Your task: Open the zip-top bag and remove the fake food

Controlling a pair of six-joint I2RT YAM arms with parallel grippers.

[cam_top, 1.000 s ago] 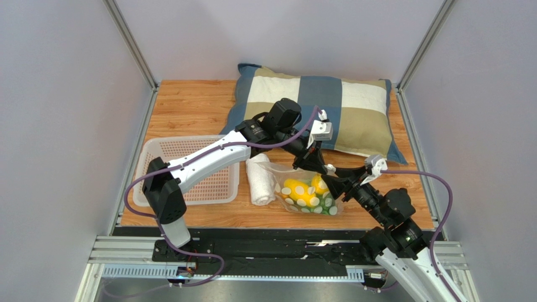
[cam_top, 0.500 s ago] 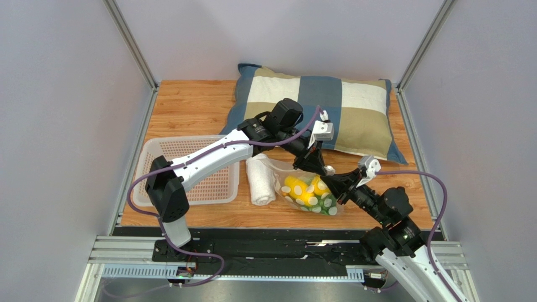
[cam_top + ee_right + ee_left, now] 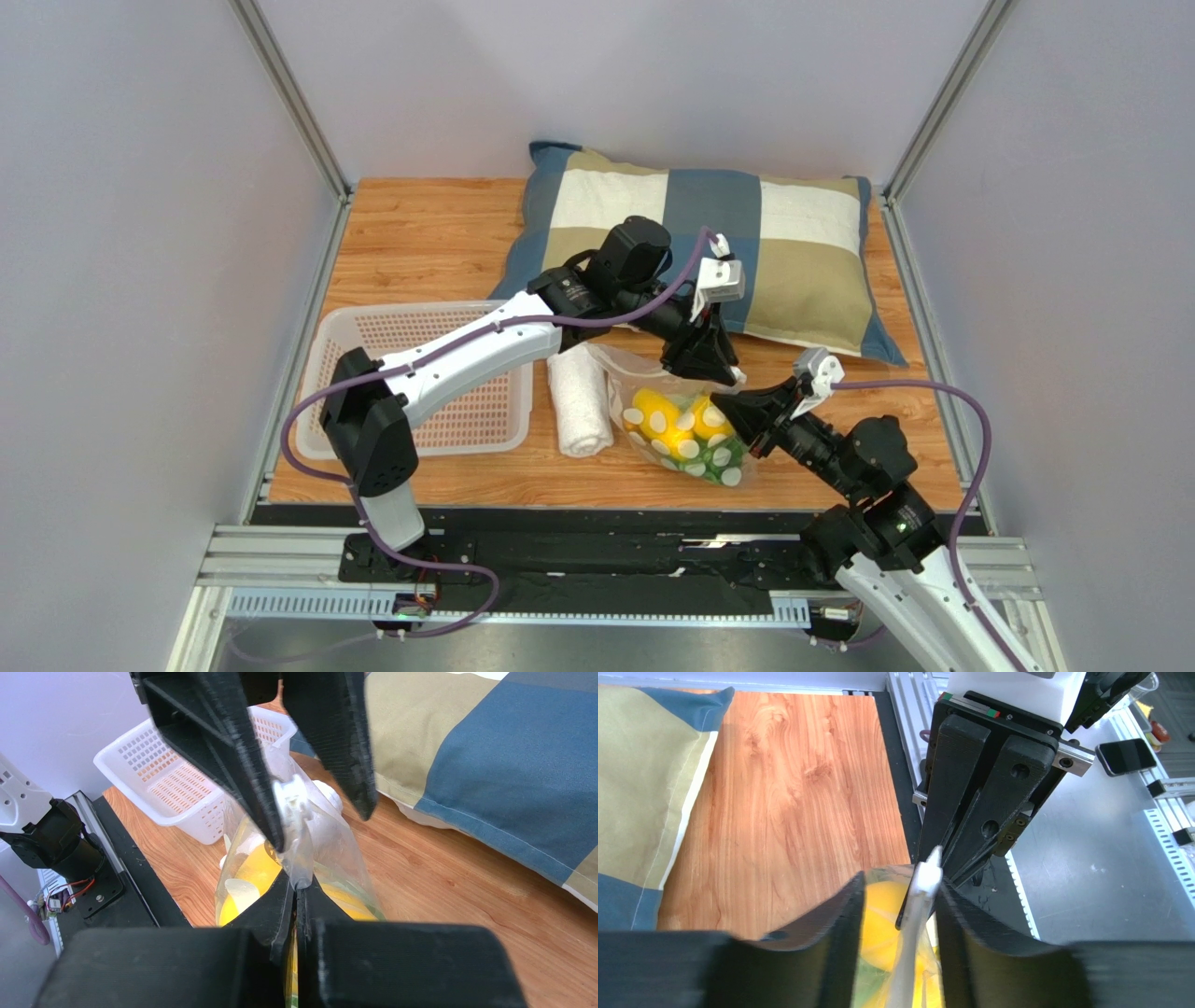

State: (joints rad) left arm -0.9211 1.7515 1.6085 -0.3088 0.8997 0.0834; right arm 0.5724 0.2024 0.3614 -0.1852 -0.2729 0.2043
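The clear dotted zip-top bag hangs over the wood between the arms, its top edge lifted. Through it show yellow lemon-shaped fake food and a bit of green leaf. My right gripper is shut on the bag's top strip, with yellow fruit visible just below. My left gripper hangs over the same edge with its jaws open. The white strip runs between its fingers and neither one pinches it. The food shows through the plastic.
A rolled white towel lies right beside the bag on its left. A white mesh basket stands further left. A blue, white and tan checked pillow fills the back of the table, close behind both grippers.
My right gripper has closed on the bag's top strip. My left gripper, shut on that edge a second ago, has opened and let it go. The bag's top has lifted slightly.
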